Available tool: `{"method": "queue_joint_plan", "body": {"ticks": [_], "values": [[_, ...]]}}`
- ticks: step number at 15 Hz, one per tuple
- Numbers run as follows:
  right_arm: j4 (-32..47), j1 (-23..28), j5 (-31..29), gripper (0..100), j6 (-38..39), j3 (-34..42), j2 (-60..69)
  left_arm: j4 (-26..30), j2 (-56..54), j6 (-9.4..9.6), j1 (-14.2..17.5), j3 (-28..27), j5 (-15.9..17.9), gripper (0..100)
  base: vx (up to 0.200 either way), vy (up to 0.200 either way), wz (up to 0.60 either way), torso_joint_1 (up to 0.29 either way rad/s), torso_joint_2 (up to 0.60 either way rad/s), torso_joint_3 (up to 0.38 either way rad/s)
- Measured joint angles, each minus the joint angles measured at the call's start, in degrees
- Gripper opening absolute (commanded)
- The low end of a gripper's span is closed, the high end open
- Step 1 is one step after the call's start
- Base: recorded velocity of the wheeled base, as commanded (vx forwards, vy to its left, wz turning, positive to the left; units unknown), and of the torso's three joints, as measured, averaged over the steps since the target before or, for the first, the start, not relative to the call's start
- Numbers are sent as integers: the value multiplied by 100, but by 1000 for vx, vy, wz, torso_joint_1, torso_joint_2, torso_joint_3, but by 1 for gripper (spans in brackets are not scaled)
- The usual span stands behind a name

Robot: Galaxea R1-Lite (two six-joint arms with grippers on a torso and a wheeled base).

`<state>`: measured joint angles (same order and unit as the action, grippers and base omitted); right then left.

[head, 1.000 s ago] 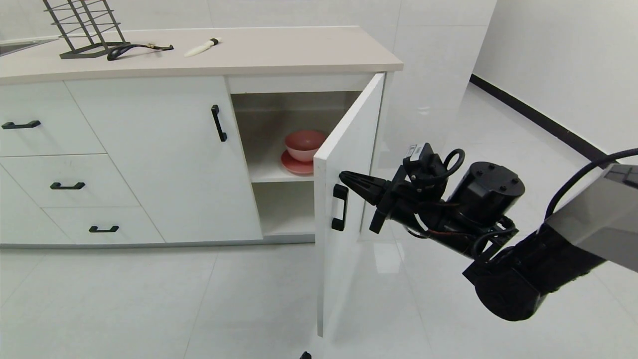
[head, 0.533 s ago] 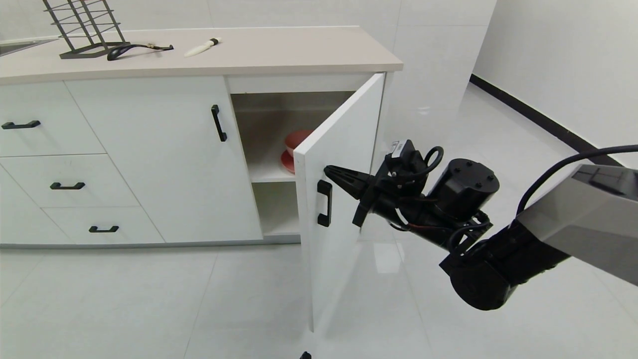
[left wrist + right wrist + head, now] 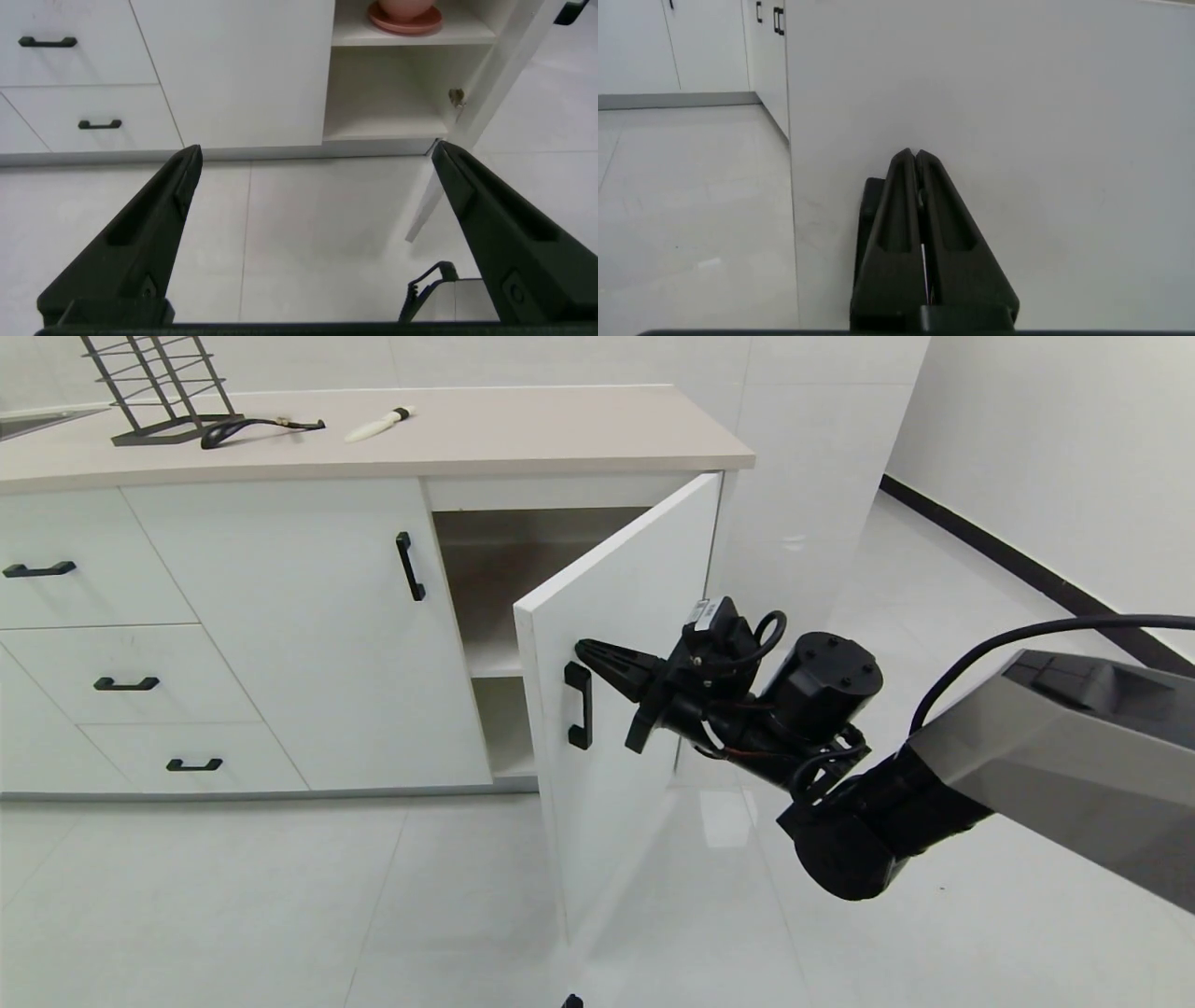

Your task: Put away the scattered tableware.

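Pink bowl on cabinet shelf, beyond wide left pincer; right pincer, closed, against door.

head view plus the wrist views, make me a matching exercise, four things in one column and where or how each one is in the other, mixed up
Things
1. right gripper
2. left gripper
3. pink bowl
4. white knife

Places or states
A. lying on the countertop
B. open, above the floor tiles
C. shut, tip at the cabinet door beside its black handle
D. on a pink plate on the cabinet shelf

Pairs: 1-C, 2-B, 3-D, 4-A
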<state>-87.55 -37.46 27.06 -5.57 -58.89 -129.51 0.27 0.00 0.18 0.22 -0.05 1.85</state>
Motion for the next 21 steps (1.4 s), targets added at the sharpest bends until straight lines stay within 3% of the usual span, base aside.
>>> {"method": "queue_joint_plan", "body": {"ticks": [7,17,21], "values": [[-33,-127,-2,0,0,-965,-544,-2,0,0,0,2,-2,100,0,0,0,0,0,0],[-26,-256,-44,0,-17,-3162,-1822,0,0,0,0,5,0,100,0,0,0,0,0,0],[-22,-118,-46,0,-15,-3302,-1944,0,0,0,0,5,0,100,0,0,0,0,0,0]]}}
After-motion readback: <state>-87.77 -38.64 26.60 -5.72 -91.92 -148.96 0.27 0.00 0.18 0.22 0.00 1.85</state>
